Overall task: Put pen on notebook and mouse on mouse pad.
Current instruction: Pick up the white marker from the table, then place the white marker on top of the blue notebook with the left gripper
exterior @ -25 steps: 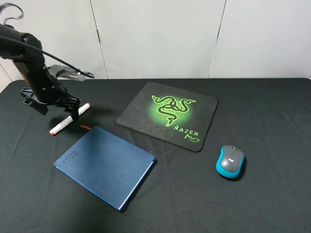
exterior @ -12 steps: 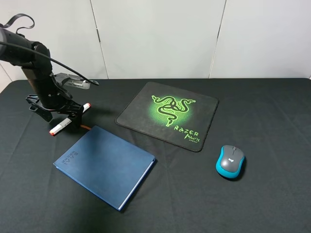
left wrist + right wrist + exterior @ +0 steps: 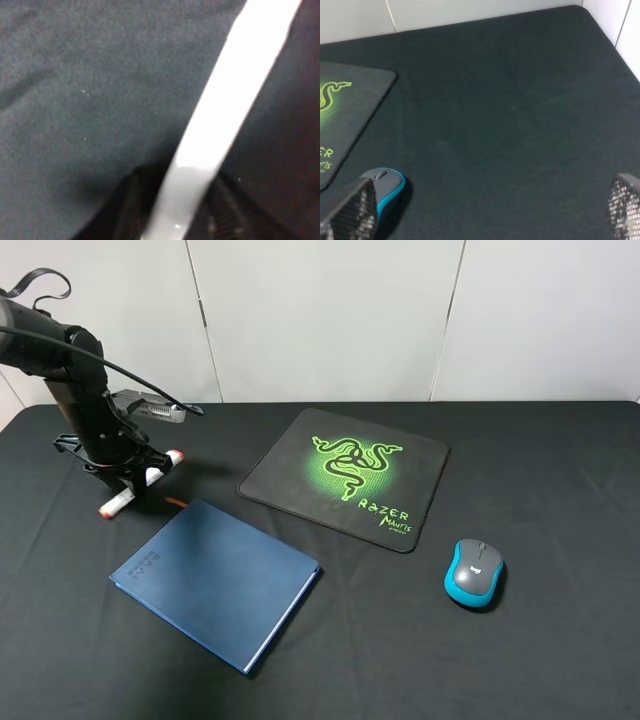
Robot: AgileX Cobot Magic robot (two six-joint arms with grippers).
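Exterior high: the left gripper (image 3: 140, 472) clamps the white pen (image 3: 118, 501) at far left, just beyond the notebook (image 3: 215, 580); the mouse (image 3: 473, 572) sits near right, off the Razer mouse pad (image 3: 290, 475). Left wrist: fingers (image 3: 127, 210) pinch the pen's barrel. Right wrist: the right gripper (image 3: 485, 212) gapes wide near the mouse.

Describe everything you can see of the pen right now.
The pen is a thick white marker, plastic-looking, with orange-red tips at both ends. It appears to lie flat and slanted on the black tablecloth, off the far-left corner of the notebook, not touching it. The left gripper is closed around its middle.
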